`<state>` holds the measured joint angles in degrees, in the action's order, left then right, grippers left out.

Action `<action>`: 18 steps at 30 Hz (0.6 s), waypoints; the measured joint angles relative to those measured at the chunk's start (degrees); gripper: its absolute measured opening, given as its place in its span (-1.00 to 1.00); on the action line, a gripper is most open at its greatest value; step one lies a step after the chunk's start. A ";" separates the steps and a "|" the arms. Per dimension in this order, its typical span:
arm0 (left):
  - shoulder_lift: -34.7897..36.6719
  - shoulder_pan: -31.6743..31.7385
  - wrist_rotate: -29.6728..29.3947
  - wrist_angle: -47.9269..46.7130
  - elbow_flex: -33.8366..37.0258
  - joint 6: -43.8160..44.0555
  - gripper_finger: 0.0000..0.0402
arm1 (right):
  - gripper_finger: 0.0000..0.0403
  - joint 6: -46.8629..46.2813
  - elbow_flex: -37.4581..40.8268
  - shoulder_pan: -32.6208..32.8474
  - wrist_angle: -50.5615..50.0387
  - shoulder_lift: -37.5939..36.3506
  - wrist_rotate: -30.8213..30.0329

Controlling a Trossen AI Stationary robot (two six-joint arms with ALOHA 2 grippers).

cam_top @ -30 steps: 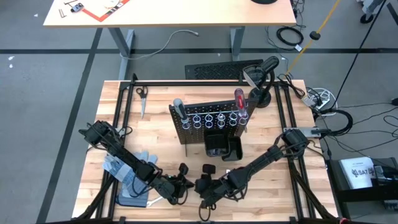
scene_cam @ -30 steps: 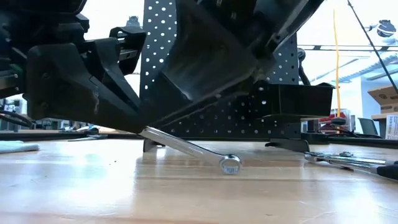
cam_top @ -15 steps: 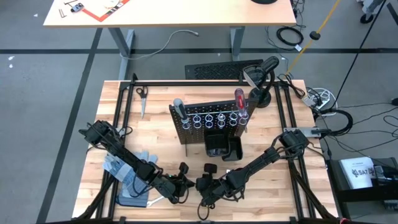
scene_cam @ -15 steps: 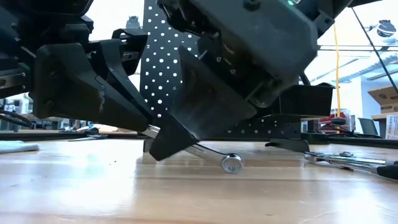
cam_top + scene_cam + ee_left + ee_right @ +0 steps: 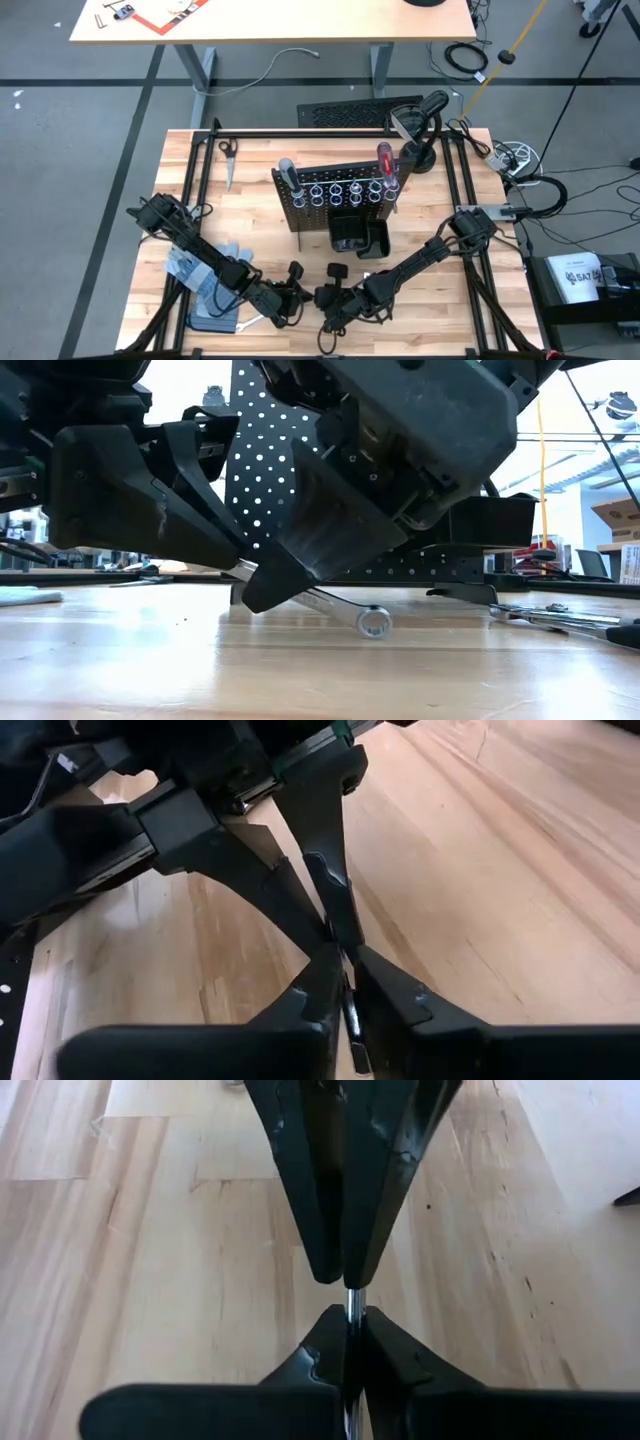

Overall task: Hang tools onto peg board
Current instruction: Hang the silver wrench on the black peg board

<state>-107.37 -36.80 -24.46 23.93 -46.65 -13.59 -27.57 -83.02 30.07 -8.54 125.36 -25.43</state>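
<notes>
Gripping silver wrench point(image 5: 345, 612) from both sides, right gripper point(image 5: 270, 588) and left gripper point(image 5: 340, 982) clenched on shank, ring end at 4 o'clock touching table point(image 5: 320, 670), peg board point(image 5: 340, 195) at 12 o'clock.

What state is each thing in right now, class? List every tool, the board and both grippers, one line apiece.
wrench: tilted, ring end on the table, shaft held by both grippers.
left gripper: shut on the wrench.
right gripper: shut on the wrench.
red-handled screwdriver: hanging upright in a ring.
grey-handled screwdriver: standing in the board.
peg board: upright, mid-table.
pliers: lying flat.
gloves: lying under the left arm.
</notes>
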 joint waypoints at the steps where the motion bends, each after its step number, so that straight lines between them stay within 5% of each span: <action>1: 0.00 -0.05 0.05 0.37 0.00 -0.01 -0.77 | -0.98 -0.03 0.00 0.02 -0.02 0.00 0.06; 10: 5.26 -0.74 -2.79 1.09 -0.61 6.51 -0.31 | -0.98 -0.28 0.00 -0.01 -0.80 -0.11 -0.07; 18: 15.04 -1.79 -10.38 -5.24 -0.63 11.80 -0.14 | -0.98 -0.22 0.02 0.11 0.37 -0.22 0.01</action>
<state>-92.34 -38.59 -34.83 18.69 -47.29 -1.79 -27.79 -83.00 30.18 -8.17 125.14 -25.42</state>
